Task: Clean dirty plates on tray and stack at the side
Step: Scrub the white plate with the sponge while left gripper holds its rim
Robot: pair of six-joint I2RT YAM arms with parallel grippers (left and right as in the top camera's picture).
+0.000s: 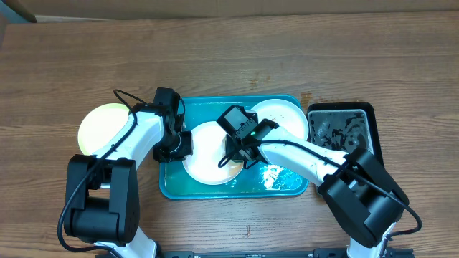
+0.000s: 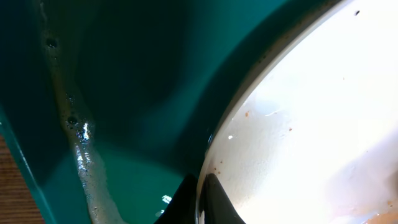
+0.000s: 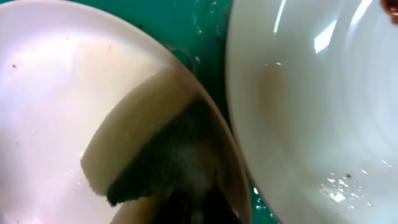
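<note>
Nearest us, the large turquoise plastic tray [image 1: 171, 185] with its raised rim lies on the wooden desk [image 1: 229, 57]. A patch of white suds [image 1: 276, 175] sits on its near right floor.

Just beyond lies the middle plate [image 1: 204, 163], round, flat and white, at the centre of the tray. Our left pincer [image 1: 182, 146] is closed on its left rim, as far as the left wrist view lets us judge. Our right pincer [image 1: 242, 155] is closed on a tan sponge with a dark underside [image 3: 143, 143], pressed onto the same plate near its right edge.

Farther back and to the right is the far plate [image 1: 287, 118], also round and white, wet, and inside the tray. A pale yellow-green round plate [image 1: 100, 129] lies on the desk just left of the tray, and a smaller black tray [image 1: 344, 129] sits on the right.

We judge that scrubbing the middle plate is the step in hand. The next move calls for sweeping the sponge over the scattered brown specks [image 2: 247, 114] while the left pincer steadies the rim. After that, the plate goes onto the yellow-green one.
</note>
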